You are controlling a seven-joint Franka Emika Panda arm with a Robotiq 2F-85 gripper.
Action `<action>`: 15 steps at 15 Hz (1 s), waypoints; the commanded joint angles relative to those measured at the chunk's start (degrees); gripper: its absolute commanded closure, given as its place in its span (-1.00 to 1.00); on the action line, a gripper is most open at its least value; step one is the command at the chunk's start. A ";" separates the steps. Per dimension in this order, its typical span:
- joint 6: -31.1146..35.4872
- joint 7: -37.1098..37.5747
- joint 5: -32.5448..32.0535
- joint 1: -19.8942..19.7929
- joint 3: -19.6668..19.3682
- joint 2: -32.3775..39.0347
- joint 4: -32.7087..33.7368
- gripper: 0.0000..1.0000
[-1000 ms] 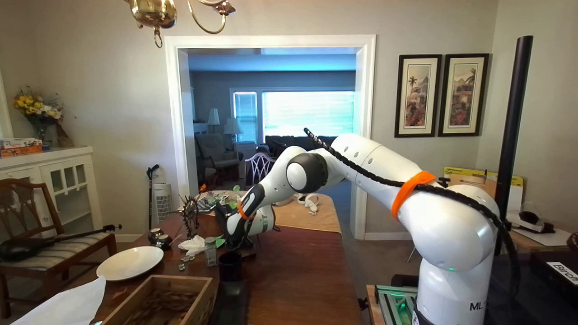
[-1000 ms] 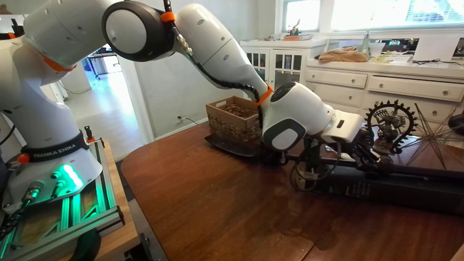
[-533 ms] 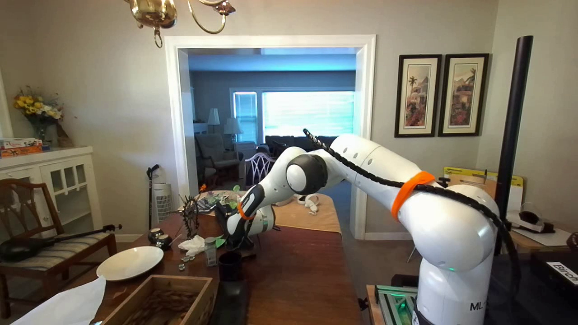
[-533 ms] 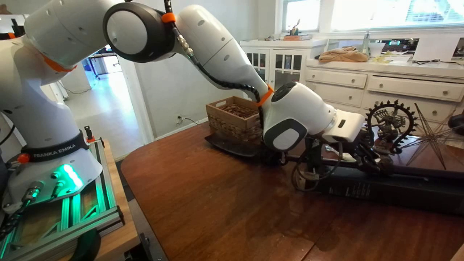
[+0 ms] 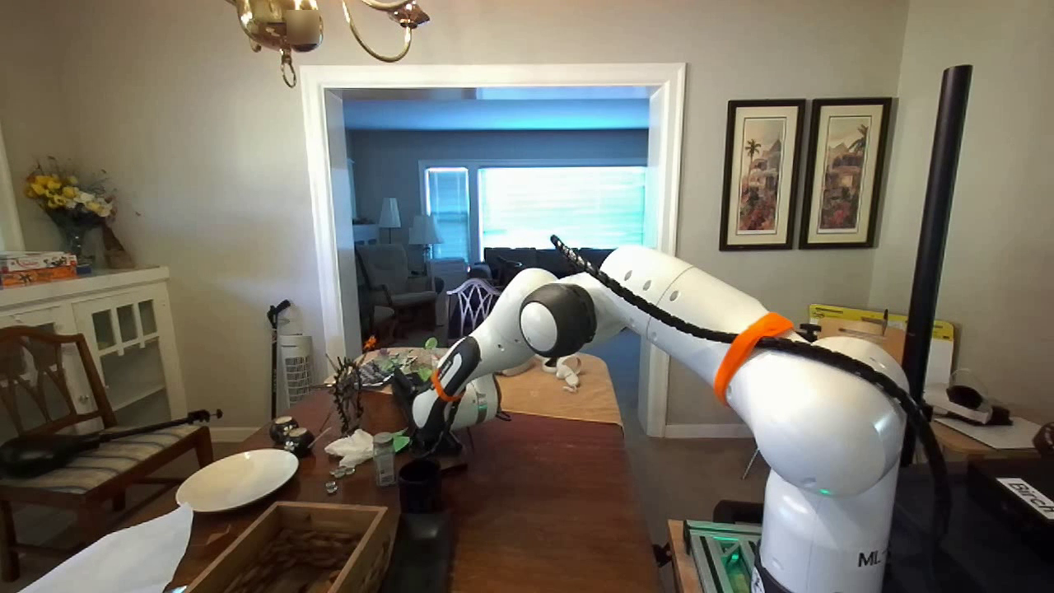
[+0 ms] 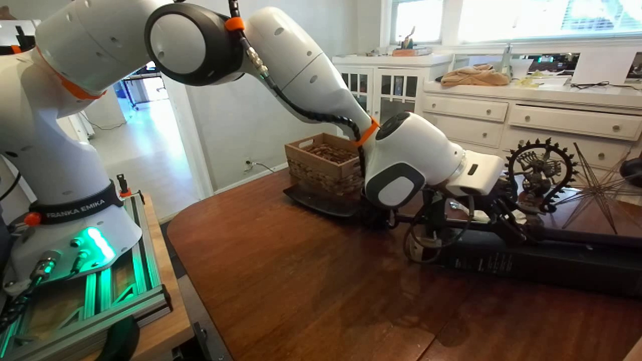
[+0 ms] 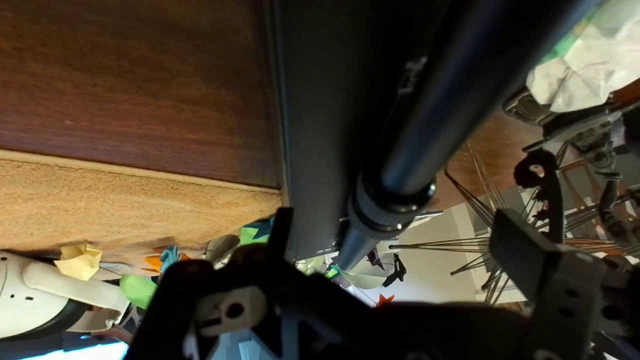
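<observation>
My gripper (image 7: pixel 395 220) stands open in the wrist view, one finger (image 7: pixel 520 250) on the right and the other on the left. A dark telescoping pole (image 7: pixel 440 125) with a ringed collar runs through the space between them, with a visible gap on either side. Beneath the pole is a long black box (image 7: pixel 320 125) on the wooden table. In an exterior view the pole (image 6: pixel 587 236) lies along the top of the box (image 6: pixel 541 268), and the gripper (image 6: pixel 509 228) reaches down over it. The wrist mostly hides the gripper in the remaining exterior view.
Close behind the gripper stand a dark ringed statuette (image 6: pixel 541 170) and a wire star (image 6: pixel 599 188). A wooden basket (image 6: pixel 326 163) and dark tray (image 6: pixel 321 200) sit nearby. A white plate (image 5: pixel 239 480), glass jar (image 5: pixel 384 459) and black mug (image 5: pixel 420 486) stand on the table.
My fingers have spread apart over the last second. The arm has hardly moved, and the pole and box look to be in the same place.
</observation>
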 commanded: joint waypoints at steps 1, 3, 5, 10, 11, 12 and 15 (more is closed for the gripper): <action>-1.44 1.07 0.97 0.63 -0.66 0.71 1.44 -1.00; -1.55 1.03 0.86 0.44 -0.40 0.23 1.03 -1.00; -1.04 0.75 0.85 0.19 0.04 -0.66 -0.01 -1.00; -3.35 0.26 1.19 1.22 -1.98 -4.87 -4.59 -1.00; -4.82 -0.03 0.81 1.09 -2.06 -6.41 -6.13 -1.00; -5.76 -0.16 0.55 0.82 -1.92 -7.52 -7.11 -1.00; -11.66 -0.85 -0.22 0.22 -1.70 -12.78 -11.53 -1.00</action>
